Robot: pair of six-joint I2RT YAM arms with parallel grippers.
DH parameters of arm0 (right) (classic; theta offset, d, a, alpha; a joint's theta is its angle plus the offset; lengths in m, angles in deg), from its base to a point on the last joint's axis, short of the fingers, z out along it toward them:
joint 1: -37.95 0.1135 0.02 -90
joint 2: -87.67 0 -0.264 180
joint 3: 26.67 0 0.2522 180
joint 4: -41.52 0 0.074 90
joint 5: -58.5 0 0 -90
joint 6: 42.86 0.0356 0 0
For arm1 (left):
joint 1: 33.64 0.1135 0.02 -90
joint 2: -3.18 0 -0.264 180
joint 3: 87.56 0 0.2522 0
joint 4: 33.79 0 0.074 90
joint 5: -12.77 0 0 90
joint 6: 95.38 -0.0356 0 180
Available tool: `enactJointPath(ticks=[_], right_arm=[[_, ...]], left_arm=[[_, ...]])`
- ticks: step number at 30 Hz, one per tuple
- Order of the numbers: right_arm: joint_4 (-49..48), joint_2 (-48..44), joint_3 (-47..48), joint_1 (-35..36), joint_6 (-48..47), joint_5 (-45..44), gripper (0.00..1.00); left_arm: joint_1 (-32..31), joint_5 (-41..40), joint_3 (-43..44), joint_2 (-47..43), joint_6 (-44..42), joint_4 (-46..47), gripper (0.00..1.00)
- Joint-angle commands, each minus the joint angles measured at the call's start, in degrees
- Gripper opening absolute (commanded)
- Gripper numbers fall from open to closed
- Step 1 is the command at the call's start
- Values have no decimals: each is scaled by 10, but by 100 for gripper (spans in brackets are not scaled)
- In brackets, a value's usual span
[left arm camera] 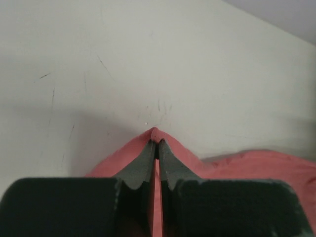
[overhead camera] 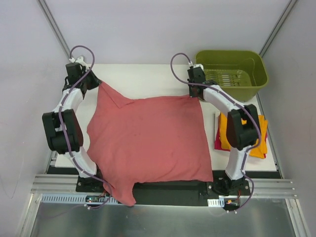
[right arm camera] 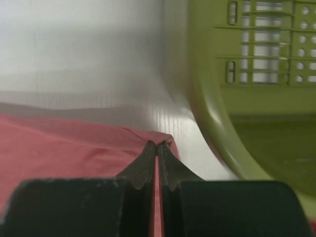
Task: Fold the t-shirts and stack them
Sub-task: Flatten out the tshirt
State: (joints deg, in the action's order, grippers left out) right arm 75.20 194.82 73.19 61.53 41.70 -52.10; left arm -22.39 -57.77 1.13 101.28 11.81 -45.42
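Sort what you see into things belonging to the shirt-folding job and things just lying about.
Belonging: salmon t-shirt, spread out; left gripper and right gripper, pinching its far corners; folded orange t-shirt and magenta t-shirt.
Lying about: green tub.

Both arms extended toward far side, elbows bowed outward. Left gripper (overhead camera: 99, 83), right gripper (overhead camera: 196, 94): jaws pinched tight on salmon t-shirt (overhead camera: 148, 138) corners.
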Motion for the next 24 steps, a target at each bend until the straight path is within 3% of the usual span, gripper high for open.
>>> enactJointPath(ticks=[1,6,11,19,24], right_arm=[[-36,52,93,-5,11,-16,1],[-33,89,115,-6,-5,-28,1],[-28,78,121,-6,-14,-40,1],[-17,21,74,-6,-13,-56,1],[-1,-4,52,-9,-22,-59,1]], left_arm=[[-3,43,70,82,-15,73,0],[-3,43,102,147,-5,53,0],[-3,43,90,129,12,52,0],[-5,24,-27,-6,67,47,0],[-31,-90,-161,-159,118,17,0]])
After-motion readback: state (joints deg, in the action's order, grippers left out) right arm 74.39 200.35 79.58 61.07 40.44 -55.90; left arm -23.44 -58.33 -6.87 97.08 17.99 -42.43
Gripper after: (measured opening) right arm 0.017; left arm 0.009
